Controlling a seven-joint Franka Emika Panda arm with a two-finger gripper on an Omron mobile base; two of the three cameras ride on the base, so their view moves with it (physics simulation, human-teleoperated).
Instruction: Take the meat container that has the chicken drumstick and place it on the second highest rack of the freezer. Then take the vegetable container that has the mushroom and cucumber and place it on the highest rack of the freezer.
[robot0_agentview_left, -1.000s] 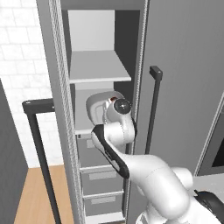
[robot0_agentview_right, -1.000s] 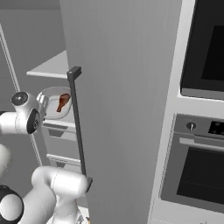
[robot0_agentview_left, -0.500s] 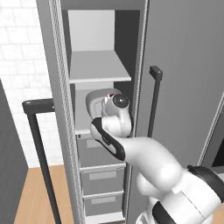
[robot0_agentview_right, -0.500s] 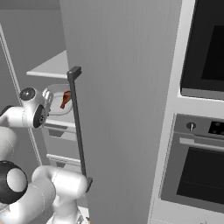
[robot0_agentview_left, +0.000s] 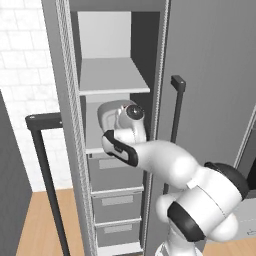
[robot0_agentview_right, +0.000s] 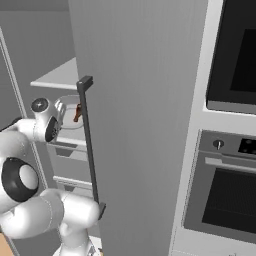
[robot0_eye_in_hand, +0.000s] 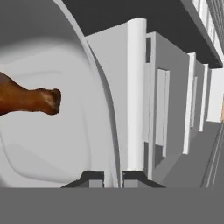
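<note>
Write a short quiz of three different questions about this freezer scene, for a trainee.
1. True or false: the end effector is shut on the rim of the meat container.
2. Which food lies in that container? A) cucumber B) chicken drumstick C) mushroom
3. Fill in: in the left base view the arm reaches into the freezer under the ____ shelf.

Key: 1 true; 2 B; 3 top
</note>
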